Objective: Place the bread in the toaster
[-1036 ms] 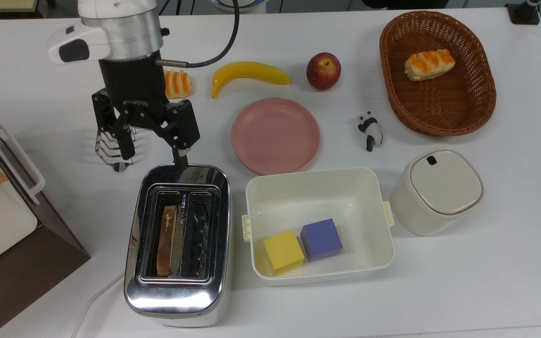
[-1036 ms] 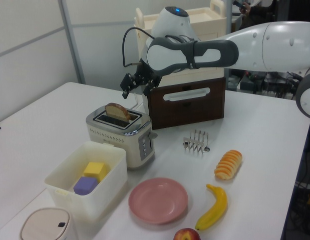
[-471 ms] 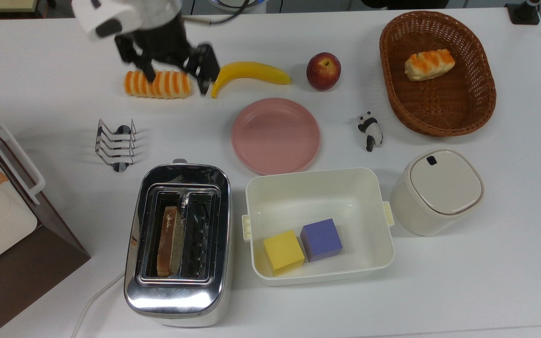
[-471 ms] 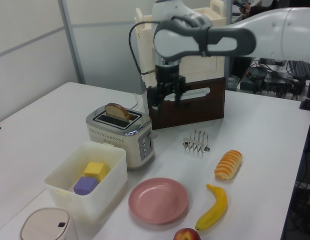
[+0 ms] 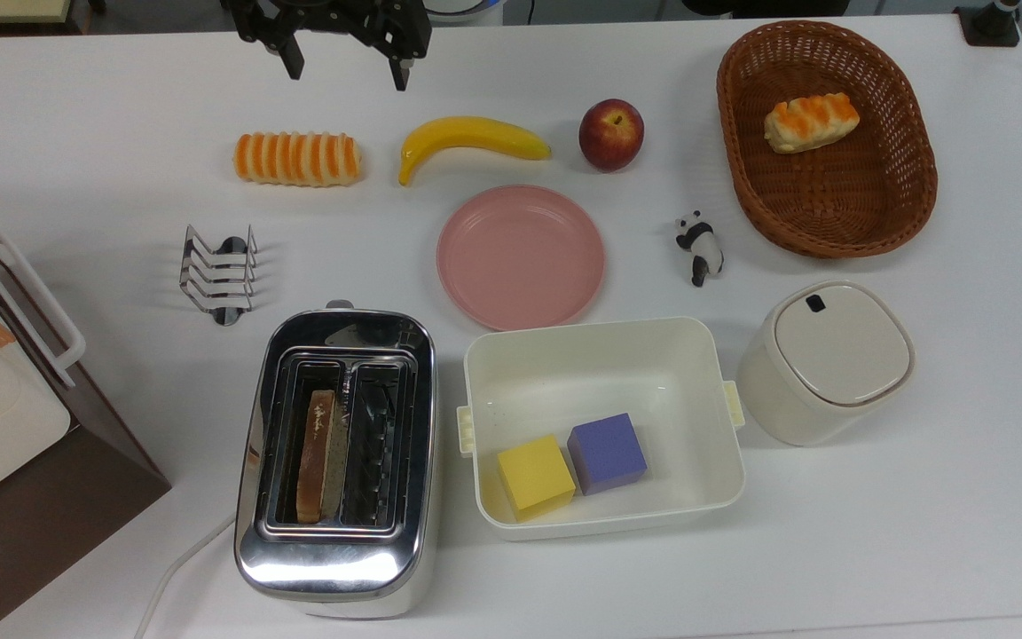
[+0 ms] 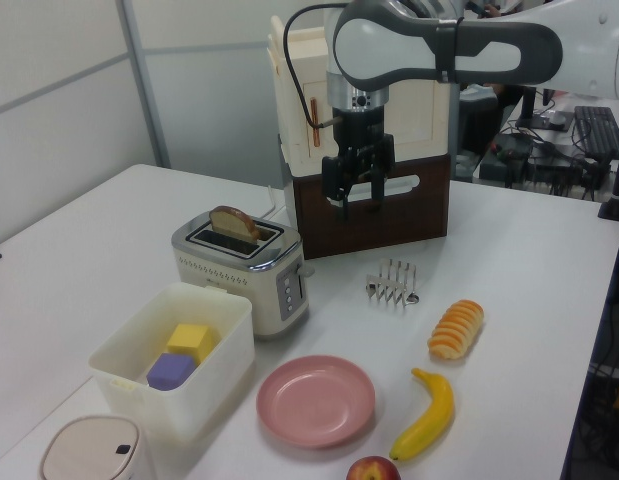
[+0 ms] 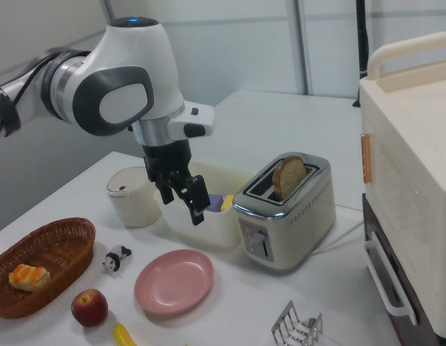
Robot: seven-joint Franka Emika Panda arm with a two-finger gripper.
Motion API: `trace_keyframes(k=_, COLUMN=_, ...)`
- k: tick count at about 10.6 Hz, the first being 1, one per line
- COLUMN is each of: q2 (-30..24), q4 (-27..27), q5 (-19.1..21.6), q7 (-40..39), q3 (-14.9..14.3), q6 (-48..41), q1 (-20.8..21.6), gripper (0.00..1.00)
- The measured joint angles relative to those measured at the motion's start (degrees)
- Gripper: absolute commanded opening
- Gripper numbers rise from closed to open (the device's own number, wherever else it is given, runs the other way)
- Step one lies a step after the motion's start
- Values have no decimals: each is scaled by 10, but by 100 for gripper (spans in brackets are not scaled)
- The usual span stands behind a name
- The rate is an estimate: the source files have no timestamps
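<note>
Now, bread point(image 5: 319, 454): stood on edge in the toaster's slot on the top view's left; its rounded top poked above the slot in the left view point(image 6: 235, 220) and the right view point(image 7: 288, 176).
Toaster point(image 5: 335, 461): sat on the table point(image 5: 85, 177) near the top view's lower edge, a white cord leaving its lower-left corner; the slot on the top view's right held nothing.
Gripper point(image 5: 344, 64): hung at the top view's upper edge, above the table's far side, well apart from the toaster; jaws spread wide and holding nothing. In the left view it point(image 6: 356, 198) hung in the air in front of the brown cabinet point(image 6: 374, 205).
Roll point(image 5: 297, 159): lay flat just below the gripper in the top view, beside the banana point(image 5: 470, 138).
Apple point(image 5: 610, 134): stood to the top view's right of the banana.
Rack point(image 5: 219, 271): wire, stood between the roll and the toaster, apart from both.
Plate point(image 5: 520, 256): pink, bare, lay between the banana and the bin point(image 5: 601, 351).
Bin: white, just beside the toaster on the top view's right; held a yellow cube point(image 5: 535, 476) and a purple cube point(image 5: 607, 453), touching.
Panda point(image 5: 699, 246): small figure, lay between the plate and the basket point(image 5: 906, 195).
Basket: wicker, held a bun point(image 5: 810, 122).
Canister point(image 5: 824, 361): cream, lid on, stood to the top view's right of the bin.
</note>
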Motion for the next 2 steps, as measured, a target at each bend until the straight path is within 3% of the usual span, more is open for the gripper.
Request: trace_keyframes(k=2, q2=0, q4=-7, q5=-7, q7=-1, q3=0, q6=-3, q1=5, gripper=100)
